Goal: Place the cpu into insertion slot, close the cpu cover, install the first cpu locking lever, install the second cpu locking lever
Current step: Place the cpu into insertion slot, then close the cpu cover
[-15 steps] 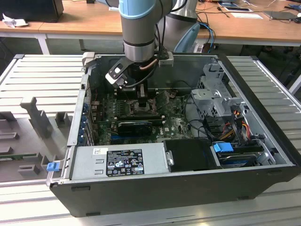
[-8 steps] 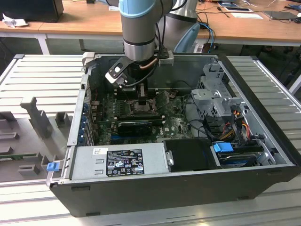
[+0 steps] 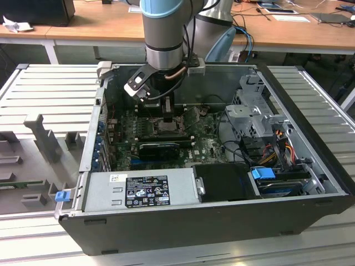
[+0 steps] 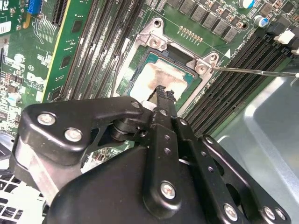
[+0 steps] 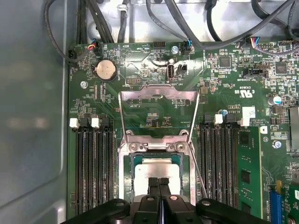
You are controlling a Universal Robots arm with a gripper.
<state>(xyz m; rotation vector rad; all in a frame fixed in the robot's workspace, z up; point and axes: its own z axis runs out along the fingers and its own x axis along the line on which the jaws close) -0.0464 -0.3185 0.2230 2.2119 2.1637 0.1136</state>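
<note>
The cpu (image 5: 156, 167) lies flat inside the insertion slot (image 5: 125, 173). Its face is pale tan-silver with darker smears near the edges, and a thin green border shows around it; the second wrist view shows the same smeared face (image 4: 159, 77).

The claw (image 5: 159, 181) is closed, its two black fingertips (image 4: 162, 93) pressed together with nothing between them. They stand over the edge of the cpu's face; whether they touch it I cannot tell. In the exterior view the claw (image 3: 167, 116) hangs from the arm over the far half of the motherboard (image 3: 205, 147).

The cpu cover (image 5: 156, 92) is lifted. It stands tilted away from the slot on its hinge side, and the green board is visible through its square window. A thin locking lever (image 5: 198, 170) rises free along one side of the slot.

Long memory slots (image 5: 93, 168) run close on two sides of the insertion slot. Beyond them there is the bare grey wall of the computer case (image 5: 32, 116). Dark cables (image 5: 187, 23) cross past the board's edge behind the cover. The case stands in the middle of the ribbed table (image 3: 50, 83).
</note>
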